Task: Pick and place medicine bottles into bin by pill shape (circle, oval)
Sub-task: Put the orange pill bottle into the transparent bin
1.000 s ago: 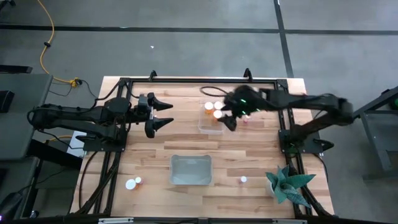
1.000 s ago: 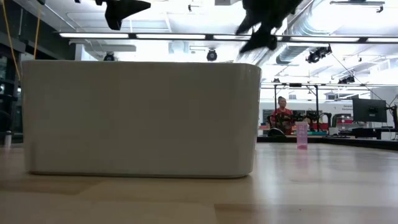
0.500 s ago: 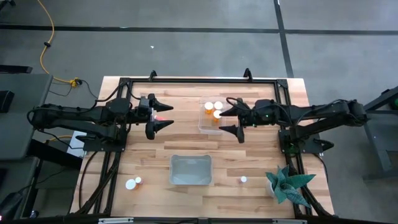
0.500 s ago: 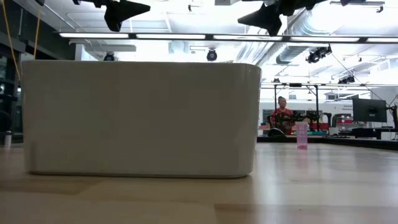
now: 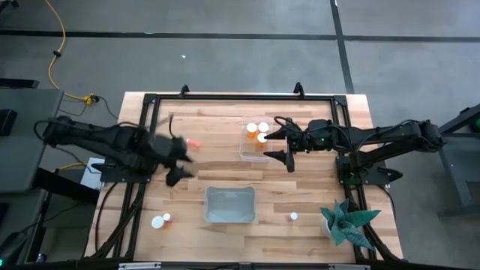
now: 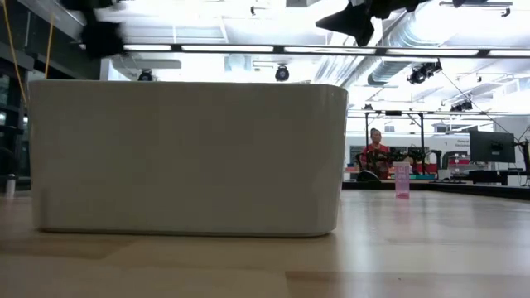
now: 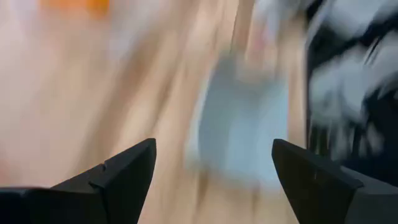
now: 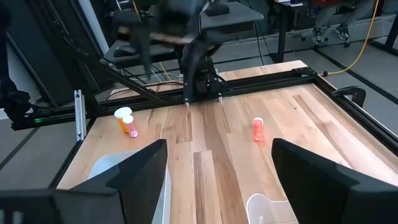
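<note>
Left gripper (image 5: 178, 159): I am seeing it blurred over the table's left half, fingers spread, holding nothing.
Right gripper (image 5: 283, 145): I am reading it hovering just beside the clear bin (image 5: 244, 152), fingers spread wide, empty.
Bottles in clear bin (image 5: 257, 133): three white caps are showing inside.
Lying bottle (image 5: 194, 142): resting on the wood near the left gripper.
Front bottles (image 5: 160, 220): two are sitting at the front left; one (image 5: 293, 217) at the front right, beside the white bin (image 5: 230, 205).

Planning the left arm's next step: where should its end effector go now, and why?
Probably down toward the two bottles at the table's near-left corner. The left end effector is open, holds nothing and is nearest them; the right end effector waits, open, beside the clear bin.
</note>
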